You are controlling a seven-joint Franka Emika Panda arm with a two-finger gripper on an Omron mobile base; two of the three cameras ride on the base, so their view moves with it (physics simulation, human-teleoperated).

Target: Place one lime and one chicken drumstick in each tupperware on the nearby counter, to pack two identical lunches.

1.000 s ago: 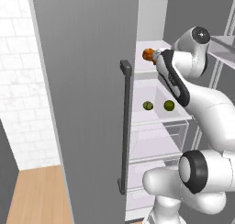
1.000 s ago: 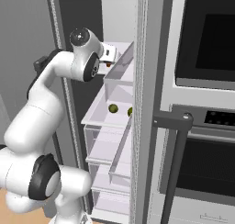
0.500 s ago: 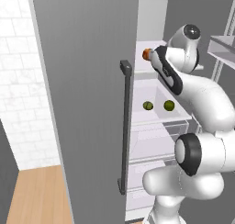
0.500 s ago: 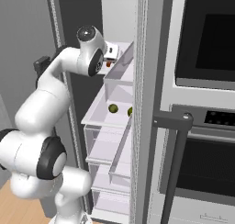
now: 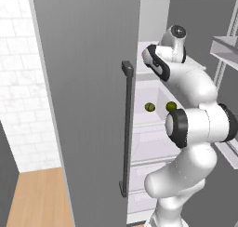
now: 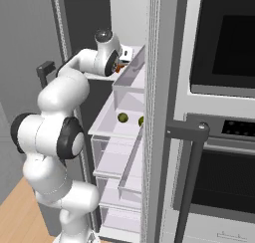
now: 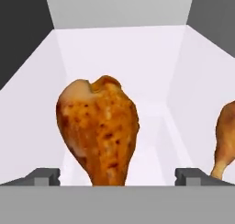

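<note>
Inside the open fridge, on its upper white shelf [image 7: 114,48], my gripper [image 7: 117,176] reaches in with its two dark fingertips [image 7: 43,176] spread wide, one on either side of a chicken drumstick [image 7: 98,129]. The jaws are parted and not pressing on the meat; the drumstick stands between them with its bulbous end up and its narrow end down toward me, and a gap shows on both sides. A second chicken drumstick [image 7: 226,138] lies on the same shelf, off to the right and apart from the first, its thin bone stub pointing down.

From the left base view my arm bends up and into the fridge past the tall grey door [image 5: 93,82] with its dark bar handle [image 5: 126,128]. One shelf lower, two limes sit near each other but apart: the left lime [image 5: 149,107] and the right lime [image 5: 171,106], the latter partly behind my elbow. From the right base view both show on that lower shelf, one lime [image 6: 122,117] in the open and the other [image 6: 141,121] at the edge of the door frame. A built-in oven [image 6: 219,87] stands to the right of the fridge.
</note>
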